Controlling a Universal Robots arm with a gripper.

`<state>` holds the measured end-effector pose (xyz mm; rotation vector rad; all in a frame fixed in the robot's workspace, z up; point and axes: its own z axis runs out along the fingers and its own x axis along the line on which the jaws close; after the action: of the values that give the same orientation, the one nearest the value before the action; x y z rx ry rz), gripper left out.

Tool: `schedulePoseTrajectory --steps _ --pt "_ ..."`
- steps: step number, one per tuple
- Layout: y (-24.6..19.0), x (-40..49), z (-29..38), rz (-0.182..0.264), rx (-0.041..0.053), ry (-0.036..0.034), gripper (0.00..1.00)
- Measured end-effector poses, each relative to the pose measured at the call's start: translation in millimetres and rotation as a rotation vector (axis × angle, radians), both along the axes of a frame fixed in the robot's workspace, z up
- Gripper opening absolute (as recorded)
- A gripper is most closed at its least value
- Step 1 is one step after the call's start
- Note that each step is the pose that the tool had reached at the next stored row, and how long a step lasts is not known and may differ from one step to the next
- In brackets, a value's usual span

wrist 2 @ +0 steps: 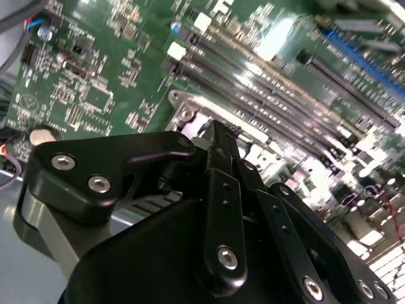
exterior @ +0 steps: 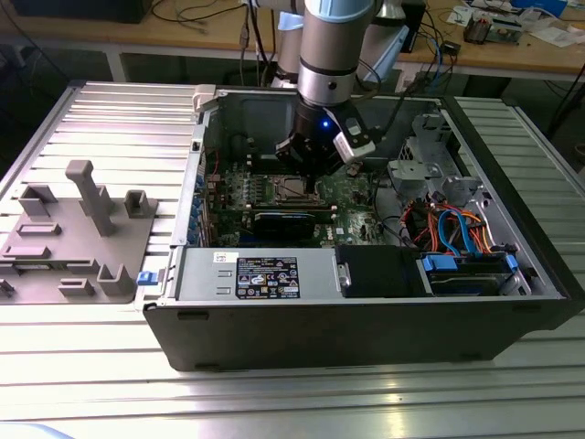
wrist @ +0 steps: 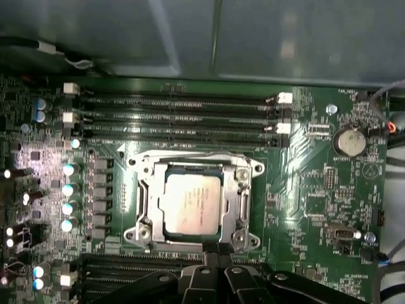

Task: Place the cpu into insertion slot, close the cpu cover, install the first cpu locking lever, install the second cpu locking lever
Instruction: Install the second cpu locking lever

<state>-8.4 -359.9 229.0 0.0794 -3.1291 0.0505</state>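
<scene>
Toward the left of the exterior view a grey fixture tray (exterior: 78,233) lies on the ribbed table (exterior: 292,402); the open computer case (exterior: 366,274) fills the middle. Centre frame in the first wrist view, the cpu (wrist: 192,202) sits in the insertion slot (wrist: 147,201), with the cpu cover (wrist: 243,201) apparently down around it (its window shows the chip). The gripper (wrist: 218,247), fingers pressed together and empty, hangs at the socket's lower edge. I judge the lever step is in hand; it calls for precise contact on a thin lever I cannot make out here.
</scene>
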Motion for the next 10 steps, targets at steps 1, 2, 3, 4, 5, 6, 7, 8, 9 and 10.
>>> schedulePoseTrajectory --steps 1,2,3,4,5,6,7,8,9,10 --pt "-1.7 0.0 0.0 0.0 0.0003 0.0 0.11" --pt "-4.3 0.0 0.0 0.0 0.0018 0.0001 0.11" --pt "-6.6 0.0 0.0 0.0 0.0045 0.0 0.11" --pt "-10.2 0.0 0.0 0.0 0.0102 0.0001 0.11" --pt "-13.2 0.0 0.0 0.0 0.0154 0.0001 0.11" --pt "-15.9 0.0 -0.1 0.0 0.0204 0.0 0.11" --pt "-18.7 -0.1 -0.1 0.0 0.0258 0.0 0.11" --pt "-21.6 -0.2 -0.1 0.0 0.0322 0.0001 0.11" --pt "-23.1 -0.4 -0.1 0.0 0.0372 0.0 0.11" --pt "-24.9 -1.8 -0.2 0.0 0.0508 0.0 0.11"
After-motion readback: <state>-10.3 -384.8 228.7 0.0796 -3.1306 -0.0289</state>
